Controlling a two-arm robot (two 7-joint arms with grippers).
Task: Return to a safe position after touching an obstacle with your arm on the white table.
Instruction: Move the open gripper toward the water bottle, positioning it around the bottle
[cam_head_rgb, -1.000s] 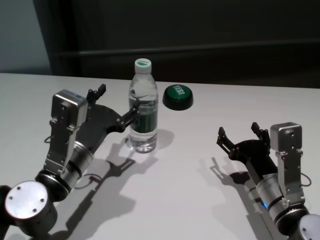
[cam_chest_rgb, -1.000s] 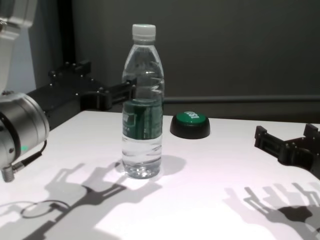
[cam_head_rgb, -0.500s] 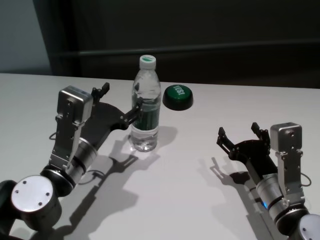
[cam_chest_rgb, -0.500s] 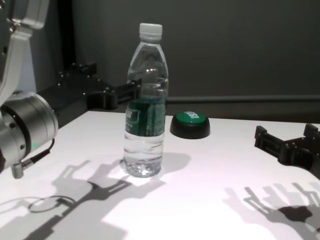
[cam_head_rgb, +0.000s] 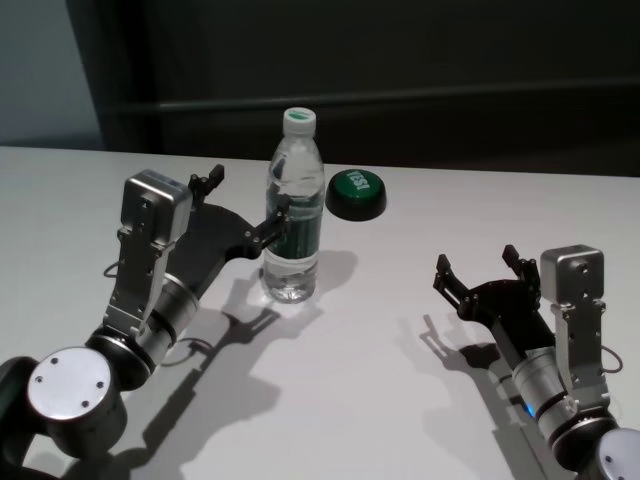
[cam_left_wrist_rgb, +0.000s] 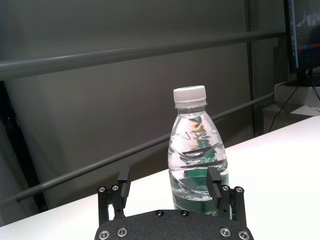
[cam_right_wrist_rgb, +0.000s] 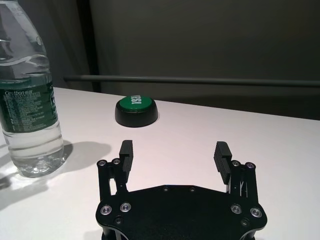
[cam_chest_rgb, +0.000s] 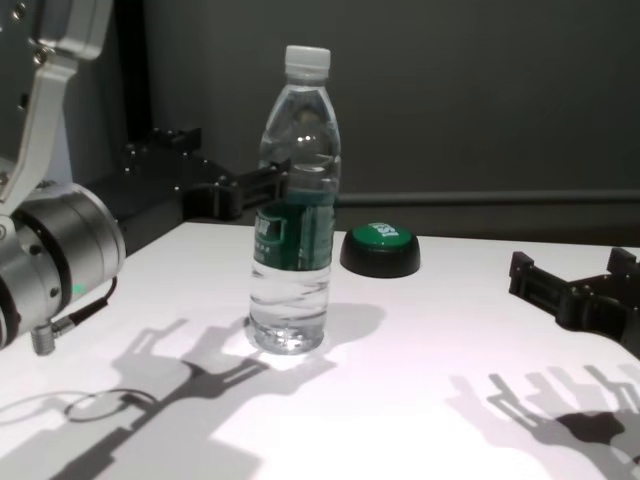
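Pushed farther back and rightward across the wide white table (cam_head_rgb: 330, 400), the tall clear plastic water bottle with white cap and green label (cam_head_rgb: 293, 207) leans to the right.
Left gripper (cam_head_rgb: 247, 199), fingers spread, has one fingertip against the bottle's left side; right gripper (cam_head_rgb: 476, 267) hovers spread, well apart, near a green dome button (cam_head_rgb: 355, 193).

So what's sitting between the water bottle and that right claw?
Only bare white table separates the water bottle from the right gripper, per the head view.
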